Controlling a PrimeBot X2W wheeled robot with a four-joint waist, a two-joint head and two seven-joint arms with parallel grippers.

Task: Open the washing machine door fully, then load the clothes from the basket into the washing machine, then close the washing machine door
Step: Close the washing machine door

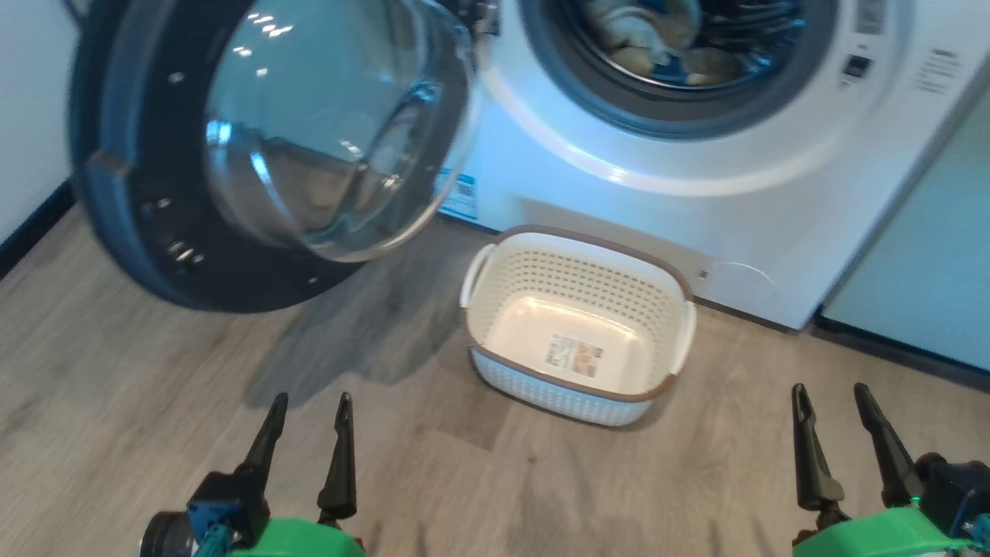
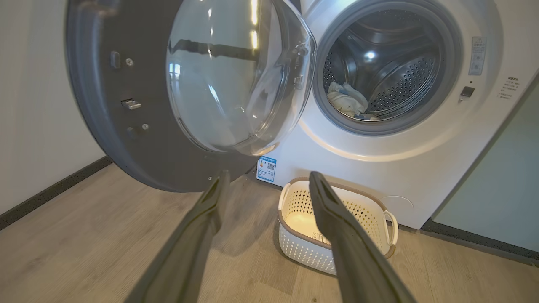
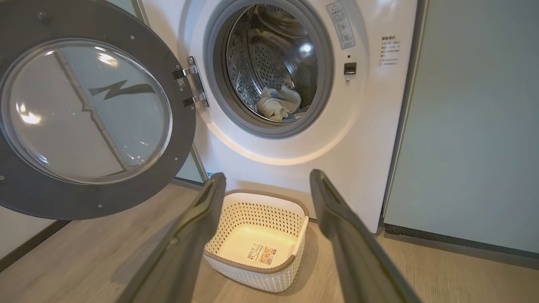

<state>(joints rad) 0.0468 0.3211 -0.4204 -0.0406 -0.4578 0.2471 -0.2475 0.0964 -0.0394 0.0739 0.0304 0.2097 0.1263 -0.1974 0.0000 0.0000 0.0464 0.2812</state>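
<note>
The washing machine (image 1: 773,178) stands ahead with its door (image 1: 232,147) swung wide to the left, glass bowl facing me. The pale cream clothes (image 3: 278,103) with a blue patch lie inside the steel drum (image 2: 391,71), low at its front. On the floor before the machine sits the basket (image 1: 576,325), holding nothing but its label. My left gripper (image 1: 309,422) is open at the lower left, well short of the door. My right gripper (image 1: 831,414) is open at the lower right, to the right of the basket. Nothing is between either pair of fingers.
A pale teal cabinet (image 1: 920,263) stands right of the machine. A white wall with a dark skirting (image 1: 31,224) runs along the left. Wood-look floor (image 1: 464,480) lies between me and the basket.
</note>
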